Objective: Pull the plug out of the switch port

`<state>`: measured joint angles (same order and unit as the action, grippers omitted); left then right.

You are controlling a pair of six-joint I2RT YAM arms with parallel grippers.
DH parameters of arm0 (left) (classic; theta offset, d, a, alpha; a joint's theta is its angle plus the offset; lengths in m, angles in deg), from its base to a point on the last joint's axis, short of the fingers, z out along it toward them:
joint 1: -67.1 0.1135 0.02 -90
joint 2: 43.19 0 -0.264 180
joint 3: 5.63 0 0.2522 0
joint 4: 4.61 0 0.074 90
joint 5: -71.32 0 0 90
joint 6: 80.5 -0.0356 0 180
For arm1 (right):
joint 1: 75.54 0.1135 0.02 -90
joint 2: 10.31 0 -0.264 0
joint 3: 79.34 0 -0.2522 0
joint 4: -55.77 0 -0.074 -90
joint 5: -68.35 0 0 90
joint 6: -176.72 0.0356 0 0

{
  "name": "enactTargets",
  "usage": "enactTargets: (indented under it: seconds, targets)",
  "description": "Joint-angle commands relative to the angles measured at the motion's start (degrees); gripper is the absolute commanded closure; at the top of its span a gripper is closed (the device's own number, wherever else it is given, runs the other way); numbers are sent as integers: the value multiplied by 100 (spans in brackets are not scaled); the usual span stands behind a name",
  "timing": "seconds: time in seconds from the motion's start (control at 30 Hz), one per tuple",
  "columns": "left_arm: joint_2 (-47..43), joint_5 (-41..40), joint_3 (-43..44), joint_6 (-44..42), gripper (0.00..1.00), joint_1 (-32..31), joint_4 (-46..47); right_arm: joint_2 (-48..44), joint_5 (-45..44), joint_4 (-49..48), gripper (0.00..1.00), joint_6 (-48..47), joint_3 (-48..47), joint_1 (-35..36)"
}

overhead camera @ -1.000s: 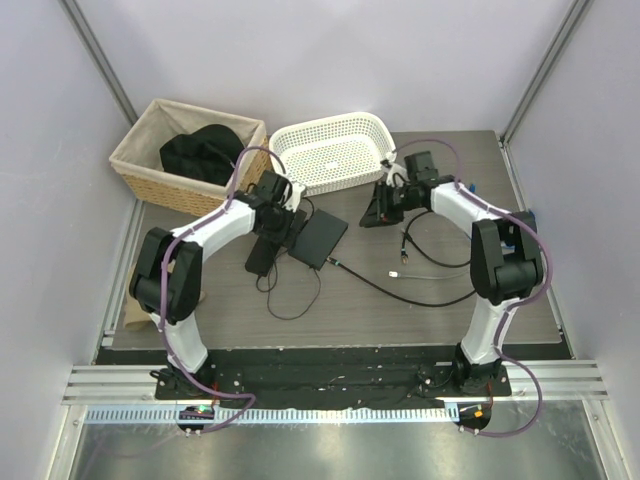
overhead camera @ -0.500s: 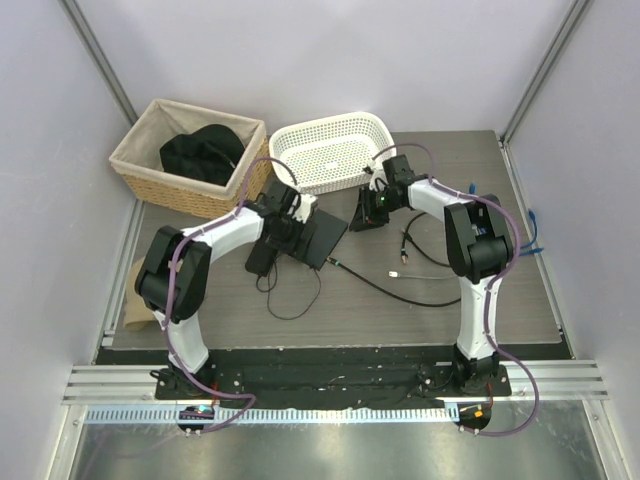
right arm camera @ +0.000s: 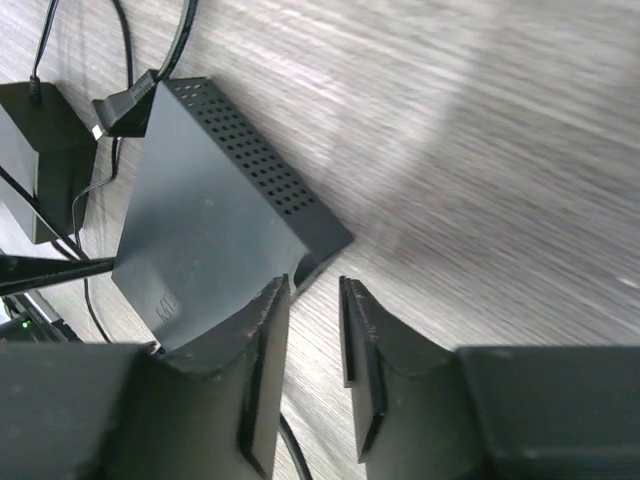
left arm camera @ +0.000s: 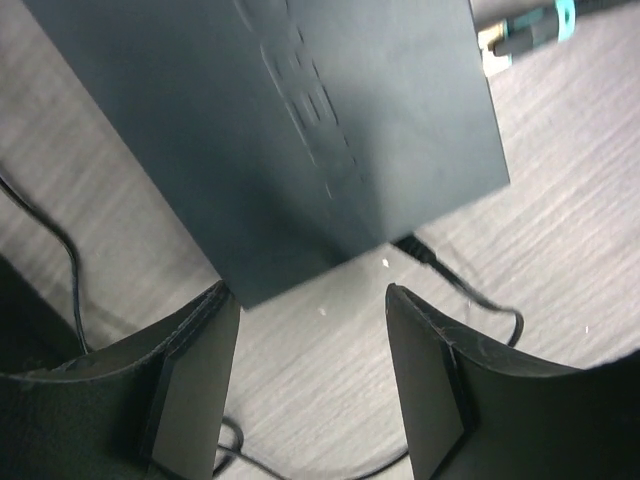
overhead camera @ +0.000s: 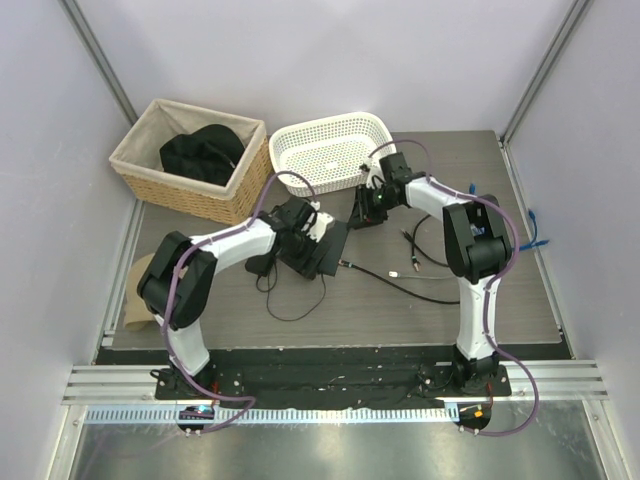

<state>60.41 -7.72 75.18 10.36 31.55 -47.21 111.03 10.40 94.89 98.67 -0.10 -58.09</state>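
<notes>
The switch (overhead camera: 328,256) is a flat matte-black box lying on the table's middle; it fills the top of the left wrist view (left arm camera: 300,120) and shows a perforated side in the right wrist view (right arm camera: 210,230). A black cable's plug (overhead camera: 345,264) sits in its right edge; it also shows in the left wrist view (left arm camera: 520,30) and the right wrist view (right arm camera: 125,105). My left gripper (overhead camera: 302,240) is open and empty (left arm camera: 310,375), low at the switch's left edge. My right gripper (overhead camera: 364,212) is narrowly open and empty (right arm camera: 312,345), beside the switch's far corner.
A black power-adapter brick (overhead camera: 260,262) with thin leads lies left of the switch. The black cable (overhead camera: 400,288) runs right across the table. A white mesh basket (overhead camera: 330,152) and a wicker basket (overhead camera: 150,175) holding black cloth stand at the back.
My left gripper has moved right and nearer, onto the switch, which shifted a little toward the front. My right gripper has come down toward the switch.
</notes>
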Motion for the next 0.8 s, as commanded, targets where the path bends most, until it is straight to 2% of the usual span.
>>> enactTargets:
  seconds: [0.0, 0.03, 0.1, 0.13, 0.27, 0.37, 0.4, 0.47, 0.57, 0.7, 0.77]
  targets:
    - [-462, -50, -43, -462, 36, 39, -306, -189, 352, -23, 62, 1, -220, -364]
    - [-558, -129, 27, -551, 37, 83, -376, -181, 554, -32, 60, -43, -238, -444]
    - [-629, -130, 159, -692, 40, 162, -403, -146, 1177, -40, 47, -148, -256, -707]
    - [-638, 114, 342, -684, 42, 293, -447, -102, 1868, -6, 40, -262, -238, -769]
    - [-428, 1169, 678, -544, 44, 453, -430, -119, 2664, 232, 12, -562, 129, -814]
    - [-69, 1680, 757, -149, 49, 444, -289, -49, 3079, 267, 11, -526, 472, -752]
    - [20, 1699, 749, -122, 57, 409, -245, -58, 3070, 259, 12, -570, 543, -743]
    - [204, 1734, 713, 133, 64, 365, -157, -23, 3000, 302, 14, -745, 623, -638]
    - [363, 1708, 661, 238, 67, 321, -122, -5, 2825, 311, 16, -860, 667, -524]
    - [442, 1462, 459, 292, 82, 321, -34, 92, 2824, 452, 20, -1158, 658, -401]
    - [469, 1435, 415, 283, 82, 321, -43, 144, 2955, 548, 22, -1377, 632, -366]
